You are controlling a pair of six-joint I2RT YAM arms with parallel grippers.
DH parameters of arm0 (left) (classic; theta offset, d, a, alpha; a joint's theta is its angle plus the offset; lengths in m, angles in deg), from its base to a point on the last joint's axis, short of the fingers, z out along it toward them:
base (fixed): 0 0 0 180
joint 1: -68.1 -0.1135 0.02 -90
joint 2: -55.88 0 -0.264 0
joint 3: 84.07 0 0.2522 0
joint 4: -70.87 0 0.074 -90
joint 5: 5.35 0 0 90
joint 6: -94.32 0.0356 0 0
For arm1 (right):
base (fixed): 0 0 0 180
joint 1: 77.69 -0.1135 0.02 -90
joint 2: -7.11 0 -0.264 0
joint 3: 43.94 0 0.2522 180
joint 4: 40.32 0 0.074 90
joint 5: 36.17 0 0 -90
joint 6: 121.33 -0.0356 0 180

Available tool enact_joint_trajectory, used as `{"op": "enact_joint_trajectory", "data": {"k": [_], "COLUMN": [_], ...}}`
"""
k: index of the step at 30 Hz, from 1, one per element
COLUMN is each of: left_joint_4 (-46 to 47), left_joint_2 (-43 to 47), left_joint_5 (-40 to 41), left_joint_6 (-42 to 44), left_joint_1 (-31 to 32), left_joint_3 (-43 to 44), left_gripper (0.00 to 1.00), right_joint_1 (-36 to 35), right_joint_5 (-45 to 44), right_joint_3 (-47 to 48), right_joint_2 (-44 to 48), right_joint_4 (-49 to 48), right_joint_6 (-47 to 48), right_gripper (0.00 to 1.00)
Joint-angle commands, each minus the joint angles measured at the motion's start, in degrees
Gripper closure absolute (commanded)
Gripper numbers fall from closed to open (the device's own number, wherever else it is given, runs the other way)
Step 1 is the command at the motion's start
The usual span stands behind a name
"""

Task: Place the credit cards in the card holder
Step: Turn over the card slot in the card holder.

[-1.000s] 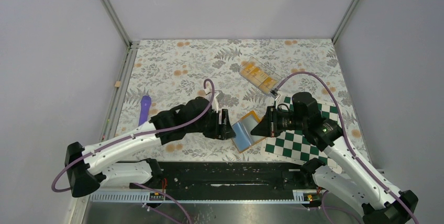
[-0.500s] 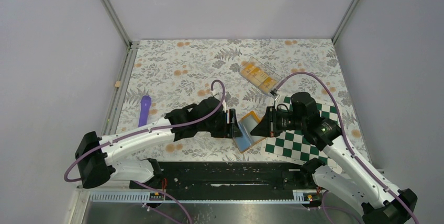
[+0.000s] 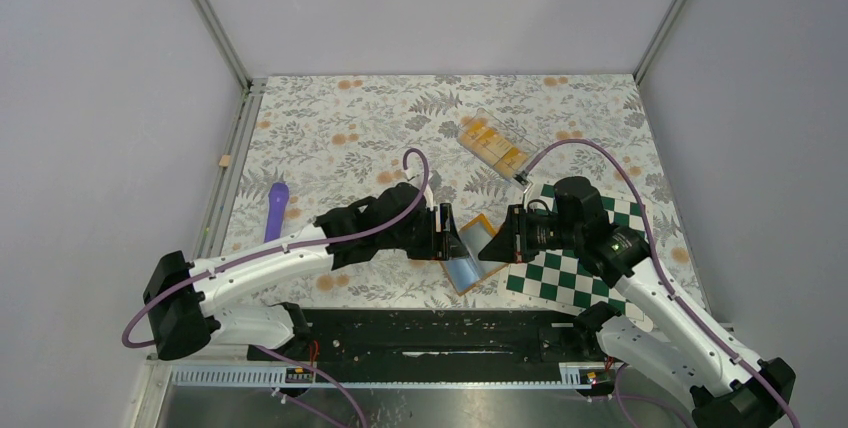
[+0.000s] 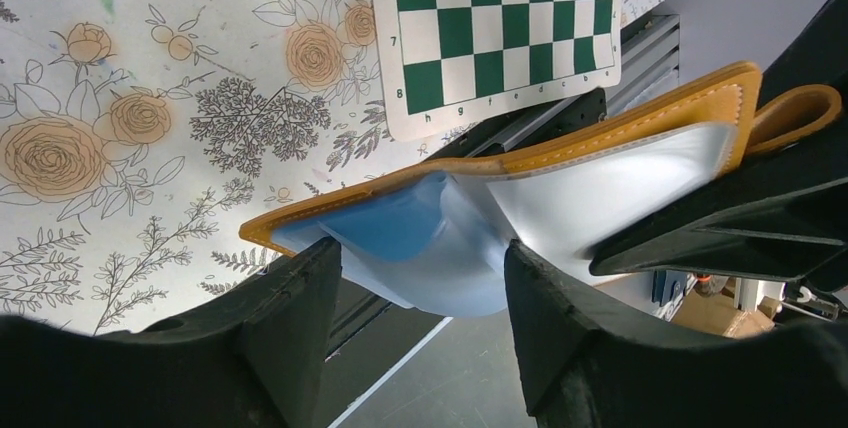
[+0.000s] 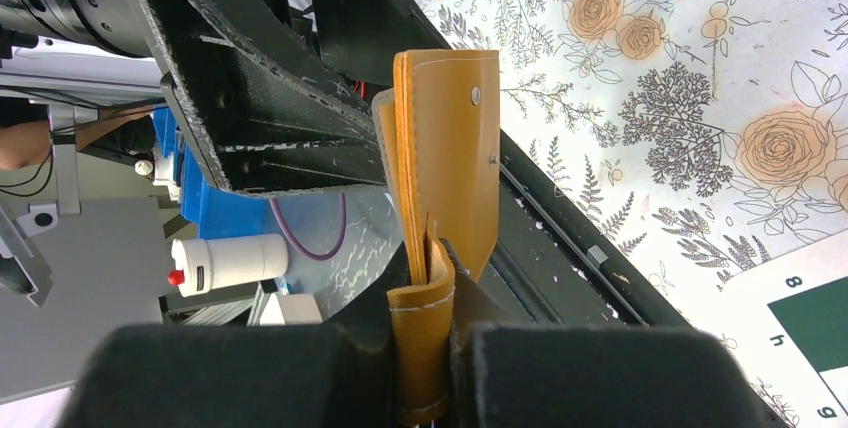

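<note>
Spreading the card holder between two pincers at the near edge of the desk.

From above, the card holder hangs tilted with its long axis running arm to arm, the left pincer at one end and the right pincer at the other. The credit cards sit in a clear box well behind, nearer the right arm. On the left wrist view, the jaws stand open astride the bulging light-blue pocket, so the next move looks like pinching it. On the right wrist view, the jaws are clamped on the holder's orange strap, its studded cover standing upright just beyond.
</note>
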Motion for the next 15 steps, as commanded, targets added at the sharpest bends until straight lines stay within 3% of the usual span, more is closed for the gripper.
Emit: {"op": "enact_joint_trajectory", "data": {"k": [1,7,15], "left_joint_4": [-0.69,-6.29,-7.34], "left_joint_2": [-0.89,-2.87,-4.16], "left_joint_5": [2.55,4.09,4.02], "left_joint_6": [-1.03,-1.03,-1.37], "left_joint_1": [0.28,0.28,0.58], "left_joint_3": [2.47,3.19,2.72], "left_gripper": [0.42,0.54,0.55], "right_joint_1": [-0.31,-0.35,-0.34], "right_joint_5": [0.43,0.12,0.31], "right_joint_3": [0.49,1.32,1.35], "right_joint_2": [-0.08,-0.18,-0.73], "right_joint_4": [-0.57,-0.17,-0.13], "right_joint_6": [0.25,0.3,0.69], "right_gripper": [1.0,1.0,1.0]}}
